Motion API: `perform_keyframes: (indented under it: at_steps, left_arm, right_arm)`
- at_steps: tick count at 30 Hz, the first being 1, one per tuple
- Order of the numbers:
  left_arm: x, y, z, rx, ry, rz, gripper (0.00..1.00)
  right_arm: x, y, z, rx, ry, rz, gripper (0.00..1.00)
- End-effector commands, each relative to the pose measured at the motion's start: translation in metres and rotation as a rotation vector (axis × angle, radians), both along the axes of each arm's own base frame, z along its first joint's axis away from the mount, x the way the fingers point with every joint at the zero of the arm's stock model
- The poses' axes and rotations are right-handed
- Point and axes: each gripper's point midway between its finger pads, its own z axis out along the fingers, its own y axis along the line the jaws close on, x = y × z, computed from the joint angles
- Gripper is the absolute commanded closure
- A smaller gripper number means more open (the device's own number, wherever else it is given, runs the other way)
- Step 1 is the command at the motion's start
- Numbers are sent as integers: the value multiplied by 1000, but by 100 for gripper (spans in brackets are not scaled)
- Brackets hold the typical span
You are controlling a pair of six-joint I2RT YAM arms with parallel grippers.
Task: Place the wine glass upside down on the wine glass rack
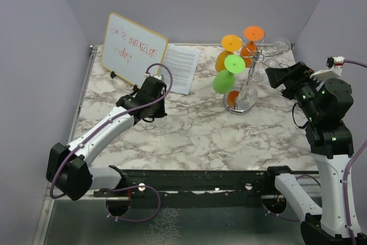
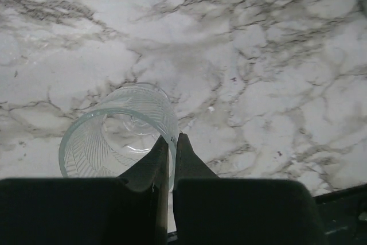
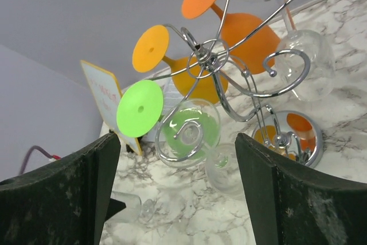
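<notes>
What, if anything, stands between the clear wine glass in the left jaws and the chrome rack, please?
Nothing rests on the marble tabletop between the clear ribbed wine glass and the shiny chrome wire rack, but a green glass hangs on the rack's facing side.

A robotics lab test cell: plain lilac-grey walls [image 1: 34,55] box in a marble-patterned counter [image 1: 189,133]. A left arm [image 1: 109,127] and a right arm [image 1: 330,142] are bolted to a black rail [image 1: 200,179] at its near edge. A handwritten whiteboard [image 1: 133,50] (red marker, hard to read) stands beside a printed sheet [image 1: 182,67].
</notes>
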Motion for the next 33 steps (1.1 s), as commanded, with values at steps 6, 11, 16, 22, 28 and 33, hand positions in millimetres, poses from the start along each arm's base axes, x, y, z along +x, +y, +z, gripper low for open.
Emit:
perform_keyframes:
  at_steps: [6, 11, 16, 22, 28, 33]
  left_arm:
    - [2, -66, 141, -493, -310, -141, 100]
    - [-1, -73, 212, -662, -506, -177, 100]
    - [-9, -74, 287, -794, -725, -250, 100]
    - [-25, -68, 353, -947, -945, -299, 100]
    - [-17, -77, 391, -1186, -872, -223, 100]
    - [-15, -89, 421, -1398, -796, -217, 100]
  right_arm:
    - [-10, 22, -9, 161, -9, 96, 15]
    - [-24, 26, 3, 221, -84, 115, 16]
    - [-33, 28, 19, 344, -173, 126, 1]
    - [-35, 39, 42, 400, -260, 211, 0]
    - [-30, 55, 72, 356, -427, 346, 0]
    - [-18, 65, 91, 363, -521, 431, 0]
